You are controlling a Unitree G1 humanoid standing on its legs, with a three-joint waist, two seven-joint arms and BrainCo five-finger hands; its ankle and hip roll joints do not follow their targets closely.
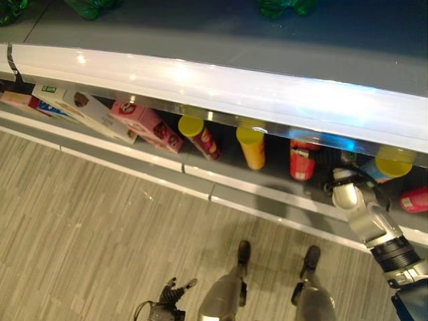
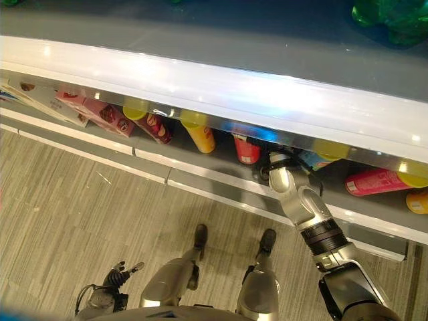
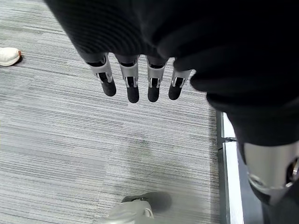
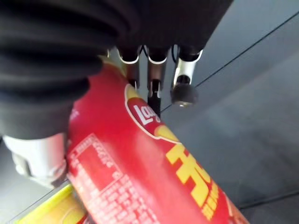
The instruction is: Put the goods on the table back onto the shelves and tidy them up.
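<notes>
The robot's right hand [image 2: 282,179] reaches in under the long white front edge of the upper shelf [image 1: 221,87], and in its wrist view its silver dark-tipped fingers [image 4: 183,91] are curled round a tall red cylindrical snack can with yellow lettering [image 4: 154,168], which runs out past the fingertips over the grey lower shelf board [image 4: 252,93]. Judging from this, the can is at the shelf but not yet released, so this placement is under way rather than finished. Several goods already stand on the lower shelf: beyond the fingers toward the robot's left are a yellow can with a yellow lid [image 1: 251,146], a dark red can with a yellow lid standing upright [image 1: 199,135], a pink carton [image 1: 146,124] and a white carton [image 1: 87,110], the cartons standing upright too. To the other side of the fingers a pink can stands upright. The low shelf edge above the fingers leaves little room, so the neighbours could be knocked. The left hand [image 3: 135,79] hangs over the grey striped floor [image 3: 70,140] with fingers straight and apart, holding nothing. The counter with the remaining goods cannot be judged from here.
</notes>
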